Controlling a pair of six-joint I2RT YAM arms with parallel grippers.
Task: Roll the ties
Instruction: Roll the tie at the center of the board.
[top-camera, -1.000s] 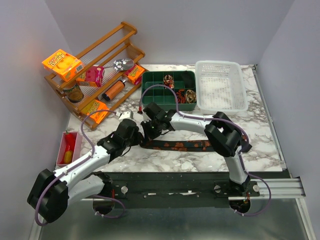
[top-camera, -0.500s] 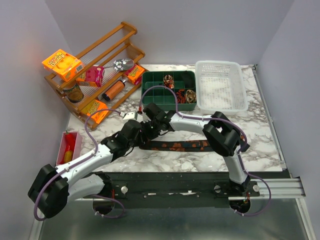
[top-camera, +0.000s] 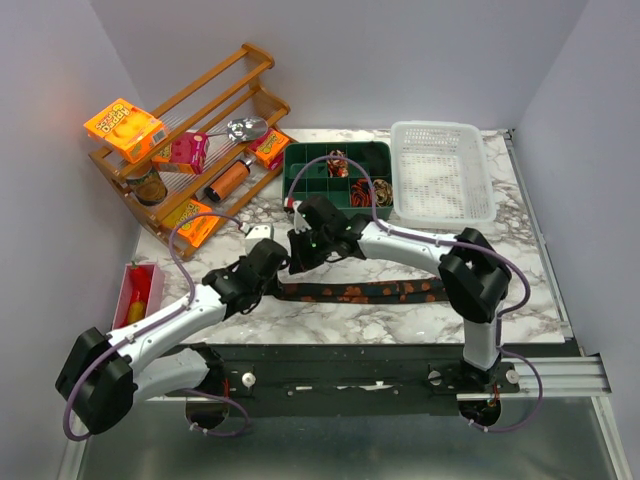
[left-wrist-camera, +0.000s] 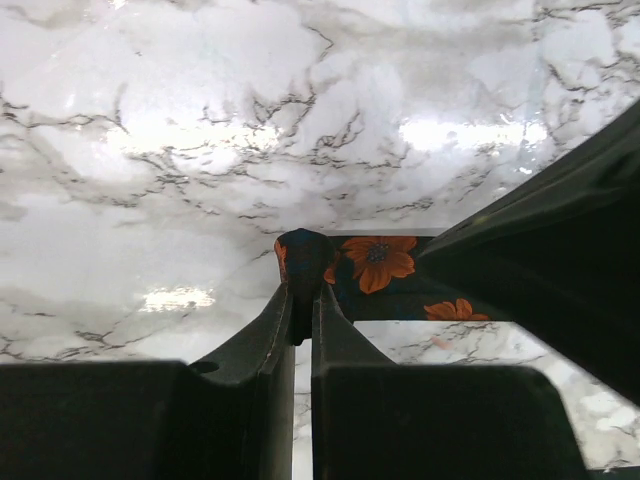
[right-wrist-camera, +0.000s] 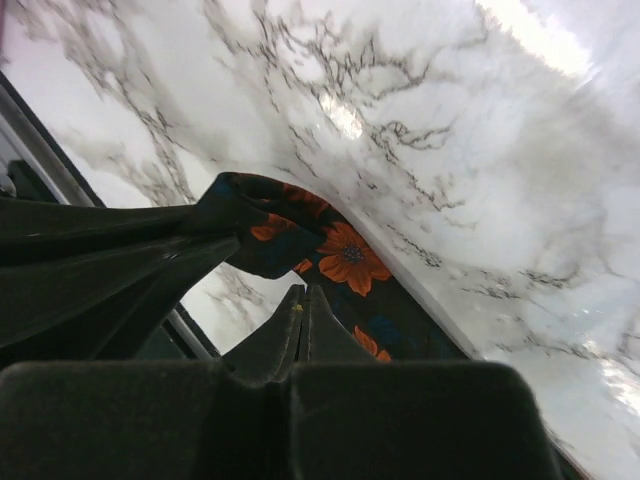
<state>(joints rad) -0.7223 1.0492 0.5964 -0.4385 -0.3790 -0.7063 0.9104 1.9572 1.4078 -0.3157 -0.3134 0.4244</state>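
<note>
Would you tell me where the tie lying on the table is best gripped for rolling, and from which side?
Grip the tie at its left end tip, coming in low from the left. It lies flat and stretched rightward, so only that end lifts free to curl over. The left gripper is pinching there.

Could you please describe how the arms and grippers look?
The left arm and right arm have white link shells and bulky black joint housings, with a lilac cable looping along each. The left gripper and right gripper are matte black, with two tapering fingers.
</note>
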